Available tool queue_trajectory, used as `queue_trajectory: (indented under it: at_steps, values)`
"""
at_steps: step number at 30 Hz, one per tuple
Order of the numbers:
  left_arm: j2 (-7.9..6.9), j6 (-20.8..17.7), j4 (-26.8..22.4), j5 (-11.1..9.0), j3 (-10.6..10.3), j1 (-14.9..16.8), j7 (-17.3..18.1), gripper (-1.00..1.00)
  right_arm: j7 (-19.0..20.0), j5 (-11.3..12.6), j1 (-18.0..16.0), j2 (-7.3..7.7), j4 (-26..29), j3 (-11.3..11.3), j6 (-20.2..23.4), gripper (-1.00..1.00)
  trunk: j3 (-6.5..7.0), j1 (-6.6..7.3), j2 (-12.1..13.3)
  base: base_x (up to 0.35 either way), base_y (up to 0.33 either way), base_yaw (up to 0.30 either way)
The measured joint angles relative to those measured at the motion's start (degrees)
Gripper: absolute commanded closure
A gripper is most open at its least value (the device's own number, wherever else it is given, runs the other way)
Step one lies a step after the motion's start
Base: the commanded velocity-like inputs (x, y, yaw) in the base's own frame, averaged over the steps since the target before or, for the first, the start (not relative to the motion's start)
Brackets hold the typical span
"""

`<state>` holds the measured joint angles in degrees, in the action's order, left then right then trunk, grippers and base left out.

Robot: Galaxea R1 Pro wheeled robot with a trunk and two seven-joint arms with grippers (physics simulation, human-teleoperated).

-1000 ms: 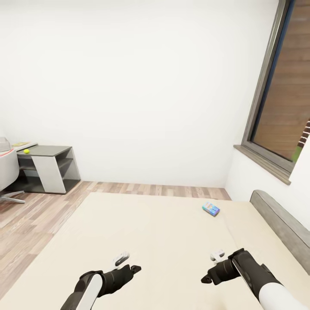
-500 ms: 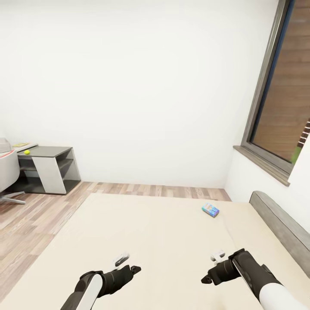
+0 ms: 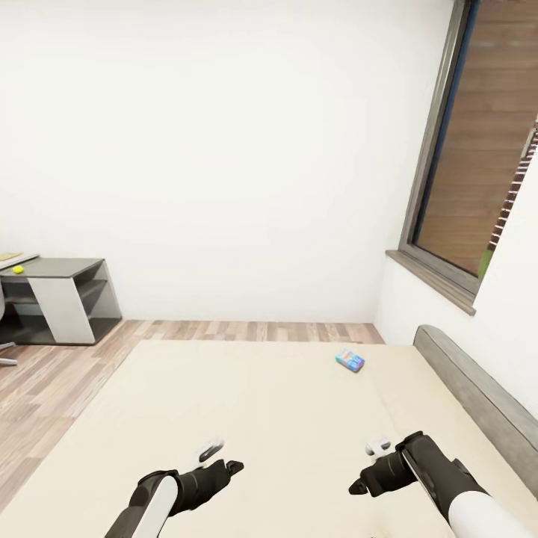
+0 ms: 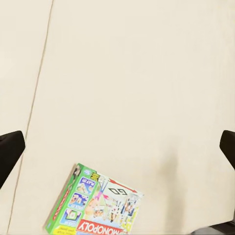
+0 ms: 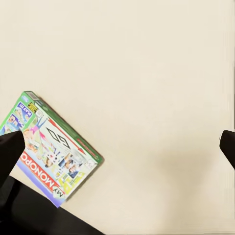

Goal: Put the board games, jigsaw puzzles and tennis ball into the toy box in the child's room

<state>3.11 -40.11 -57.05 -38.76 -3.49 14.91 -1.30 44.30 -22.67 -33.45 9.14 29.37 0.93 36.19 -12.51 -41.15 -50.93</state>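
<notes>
Both tools, left tool (image 3: 222,457) and right tool (image 3: 371,464), hang spread and empty over the bed (image 3: 284,418); next, lowering onto the Monopoly box (image 4: 95,205) seems due.

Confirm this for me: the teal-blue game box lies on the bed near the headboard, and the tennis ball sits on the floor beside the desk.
One detail is wrong. The teal-blue game box does lie on the bed near the headboard, but the tennis ball sits on top of the desk, not on the floor. The head view shows this.
</notes>
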Motion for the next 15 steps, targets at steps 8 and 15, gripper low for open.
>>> queue_trajectory:
  at_steps: [8,15]
  values:
    - [-0.03,0.45,0.05,0.04,0.17,0.00,-0.04,-1.00,0.03,0.04,0.00,0.05,0.04,0.02,0.55,-1.00,0.00,0.00,0.00,0.000,0.000,-0.059]
    - [-0.04,0.86,0.12,0.08,0.26,-0.01,-0.08,-1.00,0.02,0.05,0.00,0.06,0.06,0.00,0.70,-1.00,0.00,0.00,0.00,0.000,0.000,-0.016]
